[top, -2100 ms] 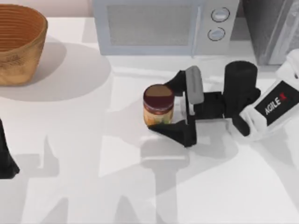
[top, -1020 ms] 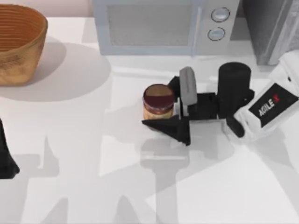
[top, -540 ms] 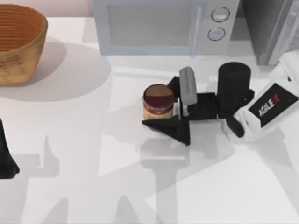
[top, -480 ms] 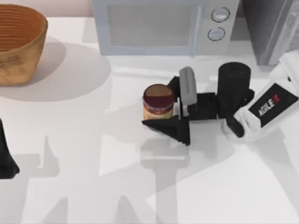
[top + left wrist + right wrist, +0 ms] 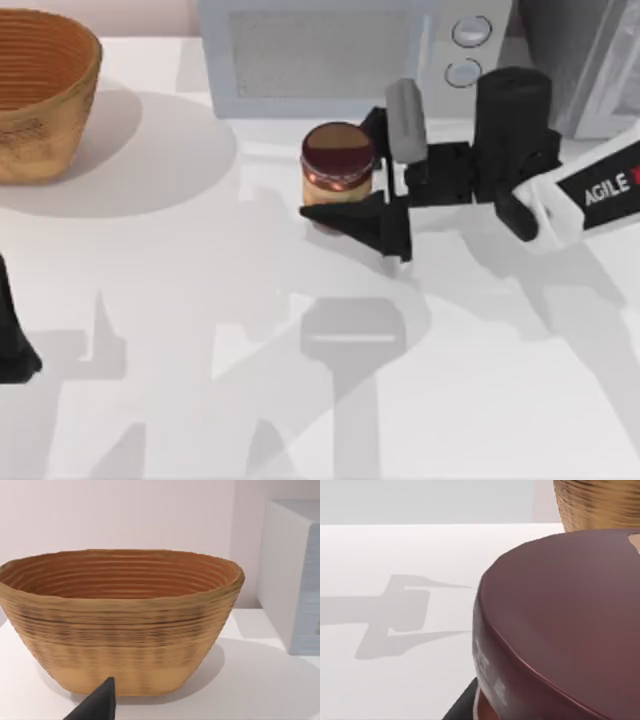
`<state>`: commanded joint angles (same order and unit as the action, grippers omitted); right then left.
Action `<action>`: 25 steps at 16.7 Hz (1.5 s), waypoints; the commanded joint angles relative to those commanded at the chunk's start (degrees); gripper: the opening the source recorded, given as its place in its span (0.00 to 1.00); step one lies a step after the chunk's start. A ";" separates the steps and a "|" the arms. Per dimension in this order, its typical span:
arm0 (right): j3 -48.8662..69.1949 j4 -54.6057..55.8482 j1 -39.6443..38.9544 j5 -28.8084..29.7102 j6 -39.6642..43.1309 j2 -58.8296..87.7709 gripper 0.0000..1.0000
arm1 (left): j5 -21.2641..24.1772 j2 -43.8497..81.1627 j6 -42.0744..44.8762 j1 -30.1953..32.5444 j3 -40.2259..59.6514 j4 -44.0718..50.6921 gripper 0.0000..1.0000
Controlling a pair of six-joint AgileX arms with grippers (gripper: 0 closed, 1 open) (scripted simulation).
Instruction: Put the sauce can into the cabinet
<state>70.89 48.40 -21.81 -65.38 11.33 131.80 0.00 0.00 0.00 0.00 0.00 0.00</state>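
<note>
The sauce can (image 5: 337,164), short with a maroon lid and an orange label, hangs above the table in front of the microwave. My right gripper (image 5: 340,172) is shut on it, one black finger on each side of the label. The can's shadow (image 5: 350,335) lies well apart from it on the table. In the right wrist view the maroon lid (image 5: 560,615) is very close. The cabinet (image 5: 585,60), dark grey and speckled, stands at the back right behind my right arm. My left arm (image 5: 12,340) is parked at the table's left edge.
A pale microwave (image 5: 330,55) with two round knobs stands at the back centre, just behind the can. A woven basket (image 5: 40,90) sits at the back left and faces the left wrist camera as basket (image 5: 120,625). The white table (image 5: 200,380) lies open in front.
The right gripper has risen with the sauce can and carried it toward the back of the table, nearer the microwave. Its shadow has drawn away from it. The left arm has not moved.
</note>
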 joint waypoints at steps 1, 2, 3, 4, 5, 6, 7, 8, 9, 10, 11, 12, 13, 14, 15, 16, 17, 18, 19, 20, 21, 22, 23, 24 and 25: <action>0.19 -3.15 0.05 -0.02 -0.11 -2.82 0.00 | 0.00 0.00 0.00 0.00 0.00 0.00 1.00; 0.37 -6.16 0.06 -0.05 -0.18 -5.53 0.00 | 0.00 0.00 0.00 0.00 0.00 0.00 1.00; 0.52 -8.73 0.03 -0.08 -0.19 -7.97 0.00 | 0.00 0.00 0.00 0.00 0.00 0.00 1.00; 0.65 -10.72 -0.01 -0.11 -0.18 -9.93 0.00 | 0.00 0.00 0.00 0.00 0.00 0.00 1.00; 0.73 -12.09 -0.04 -0.13 -0.16 -11.31 0.00 | 0.00 0.00 0.00 0.00 0.00 0.00 1.00; 0.78 -12.86 -0.06 -0.14 -0.14 -12.07 0.00 | 0.00 0.00 0.00 0.00 0.00 0.00 1.00; 0.79 -13.02 -0.07 -0.13 -0.14 -12.23 0.00 | 0.00 0.00 0.00 0.00 0.00 0.00 1.00; 0.79 -13.02 -0.07 -0.13 -0.14 -12.23 0.00 | 0.00 0.00 0.00 0.00 0.00 0.00 1.00; 0.79 -13.02 -0.07 -0.13 -0.14 -12.23 0.00 | 0.00 0.00 0.00 0.00 0.00 0.00 1.00; 0.67 -12.83 -0.05 -0.17 -0.22 -12.07 0.00 | 0.00 0.00 0.00 0.00 0.00 0.00 1.00; 0.67 -12.83 -0.05 -0.17 -0.22 -12.07 0.00 | 0.00 0.00 0.00 0.00 0.00 0.00 1.00; 0.12 -13.21 0.07 -0.22 -0.49 -12.54 0.00 | 0.00 0.00 0.00 0.00 0.00 0.00 1.00; -0.97 -13.89 0.34 -0.11 -0.90 -13.54 0.00 | 0.00 0.00 0.00 0.00 0.00 0.00 1.00; -2.57 -14.74 0.78 0.19 -1.39 -15.10 0.00 | 0.00 0.00 0.00 0.00 0.00 0.00 1.00; -4.61 -15.72 1.43 0.74 -1.86 -17.23 0.00 | 0.00 0.00 0.00 0.00 0.00 0.00 1.00; -6.93 -16.75 2.29 1.63 -2.27 -19.93 0.00 | 0.00 0.00 0.00 0.00 0.00 0.00 1.00; -9.48 -17.73 3.25 2.89 -2.55 -23.19 0.00 | 0.00 0.00 0.00 0.00 0.00 0.00 1.00; -12.24 -18.60 4.29 4.60 -2.69 -26.99 0.00 | 0.00 0.00 0.00 0.00 0.00 0.00 1.00; -15.10 -19.37 5.35 6.78 -2.75 -31.41 0.00 | 0.00 0.00 0.00 0.00 0.00 0.00 1.00; -17.88 -20.28 6.45 9.09 -2.83 -36.40 0.00 | 0.00 0.00 0.00 0.00 0.00 0.00 1.00; -20.57 -21.30 7.53 11.30 -2.97 -41.91 0.00 | 0.00 0.00 0.00 0.00 0.00 0.00 1.00; -23.19 -22.23 8.50 13.60 -3.16 -47.73 0.00 | 0.00 0.00 0.00 0.00 0.00 0.00 1.00; -25.88 -23.04 9.26 16.10 -3.39 -53.54 0.00 | 0.00 0.00 0.00 0.00 0.00 0.00 1.00; -28.67 -23.85 9.77 18.71 -3.69 -59.03 0.00 | 0.00 0.00 0.00 0.00 0.00 0.00 1.00; -31.41 -24.82 10.08 21.21 -4.07 -64.03 0.00 | 0.00 0.00 0.00 0.00 0.00 0.00 1.00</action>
<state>39.48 23.58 -11.72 -44.17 7.26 67.77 0.00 0.00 0.00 0.00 0.00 0.00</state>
